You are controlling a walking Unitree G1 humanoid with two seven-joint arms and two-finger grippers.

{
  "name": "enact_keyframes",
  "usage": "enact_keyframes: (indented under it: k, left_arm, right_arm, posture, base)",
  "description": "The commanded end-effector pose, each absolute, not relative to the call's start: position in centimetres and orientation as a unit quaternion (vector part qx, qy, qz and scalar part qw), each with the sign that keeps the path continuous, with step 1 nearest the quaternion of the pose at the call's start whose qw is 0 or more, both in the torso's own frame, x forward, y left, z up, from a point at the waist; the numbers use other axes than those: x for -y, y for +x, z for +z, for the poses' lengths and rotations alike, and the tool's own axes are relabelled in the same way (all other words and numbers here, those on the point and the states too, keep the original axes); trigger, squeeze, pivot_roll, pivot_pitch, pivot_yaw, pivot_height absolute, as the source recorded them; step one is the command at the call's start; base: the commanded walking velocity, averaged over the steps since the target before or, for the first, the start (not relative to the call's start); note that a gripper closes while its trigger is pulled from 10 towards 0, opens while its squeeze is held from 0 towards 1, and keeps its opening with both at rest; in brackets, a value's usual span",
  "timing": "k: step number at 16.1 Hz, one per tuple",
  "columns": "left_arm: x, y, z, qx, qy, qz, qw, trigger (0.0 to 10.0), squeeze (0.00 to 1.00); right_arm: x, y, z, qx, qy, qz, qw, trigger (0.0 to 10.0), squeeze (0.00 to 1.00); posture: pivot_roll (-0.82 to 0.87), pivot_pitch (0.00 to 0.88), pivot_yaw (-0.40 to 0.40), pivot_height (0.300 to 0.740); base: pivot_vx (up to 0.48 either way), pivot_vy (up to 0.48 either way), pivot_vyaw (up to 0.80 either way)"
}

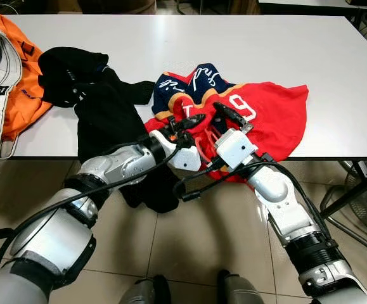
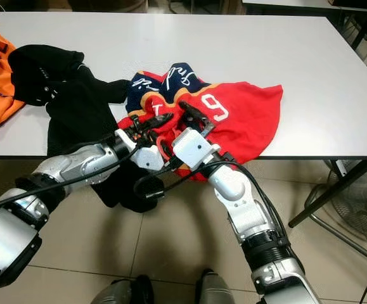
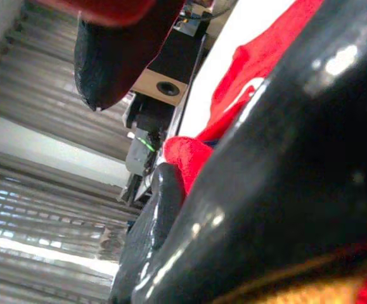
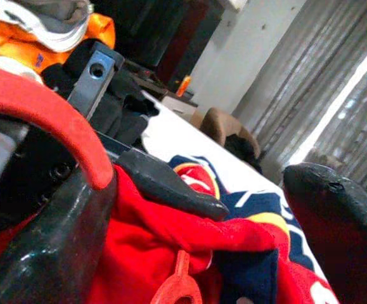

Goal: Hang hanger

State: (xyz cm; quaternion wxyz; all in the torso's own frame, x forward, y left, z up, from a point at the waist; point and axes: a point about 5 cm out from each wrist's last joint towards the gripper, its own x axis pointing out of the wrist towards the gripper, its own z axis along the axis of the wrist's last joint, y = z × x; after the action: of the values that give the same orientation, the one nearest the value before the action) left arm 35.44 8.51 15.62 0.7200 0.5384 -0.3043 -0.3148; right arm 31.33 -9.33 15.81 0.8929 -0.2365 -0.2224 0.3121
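Red plastic hanger [image 1: 203, 149] shows between the grippers against the red jersey [image 1: 269, 117] at the table's [image 1: 234, 44] near edge; its long axis cannot be made out. Left gripper [image 1: 193, 121] is closed on the jersey's cloth; right gripper [image 1: 229, 113] is at the jersey, fingers spread apart. Bare tabletop stretches beyond.

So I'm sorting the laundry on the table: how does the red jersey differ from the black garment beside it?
The red jersey is bright red with navy panels and white lettering; the black garment is plain black. The jersey lies mostly on the table, while the black garment spills well below its front edge. Both grippers, left and right, are at the jersey, not the black garment. Both are crumpled.
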Motion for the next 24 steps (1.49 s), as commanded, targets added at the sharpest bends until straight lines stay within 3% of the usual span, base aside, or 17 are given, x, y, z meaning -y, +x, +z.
enact_keyframes:
  k: [1,5,7,10,21,23,24]
  left_arm:
    - [-8.1,35.3,16.6,0.327,0.521,-0.315,0.723,0.0,0.0]
    - [-8.3,35.1,16.1,0.321,0.53,-0.323,0.715,0.0,0.0]
    - [-8.5,35.0,15.7,0.314,0.537,-0.327,0.711,0.0,0.0]
    - [-8.7,35.0,15.4,0.307,0.543,-0.333,0.707,0.0,0.0]
    - [-8.6,34.8,15.0,0.301,0.55,-0.341,0.7,0.0,0.0]
    - [-8.6,34.8,14.9,0.299,0.552,-0.342,0.699,0.0,0.0]
    - [-8.6,34.8,14.8,0.296,0.554,-0.343,0.699,0.0,0.0]
  right_arm:
    - [9.9,31.4,15.7,0.201,-0.256,0.332,0.885,10.0,1.0]
    - [12.0,31.6,18.1,0.201,-0.252,0.336,0.885,10.0,1.0]
    - [13.2,29.8,18.4,0.13,-0.229,0.424,0.867,10.0,1.0]
    - [14.6,27.9,18.7,0.078,-0.227,0.475,0.847,10.0,1.0]
    - [17.9,24.8,22.7,-0.006,-0.258,0.516,0.817,10.0,1.0]
    - [19.3,25.9,24.5,0.028,-0.274,0.453,0.848,10.0,1.0]
    - [20.5,27.2,26.0,0.068,-0.284,0.384,0.876,10.0,0.0]
  posture:
    - [-0.29,0.136,0.087,0.74]
    - [-0.29,0.132,0.087,0.74]
    - [-0.29,0.128,0.087,0.74]
    - [-0.29,0.123,0.088,0.74]
    - [-0.3,0.129,0.089,0.74]
    - [-0.31,0.132,0.088,0.74]
    - [-0.31,0.133,0.088,0.74]
  base:
    - [0.0,0.0,0.0]
    - [0.0,0.0,0.0]
    - [0.0,0.0,0.0]
    - [0.0,0.0,0.0]
    - [0.0,0.0,0.0]
    - [0.0,0.0,0.0]
    - [0.0,0.0,0.0]
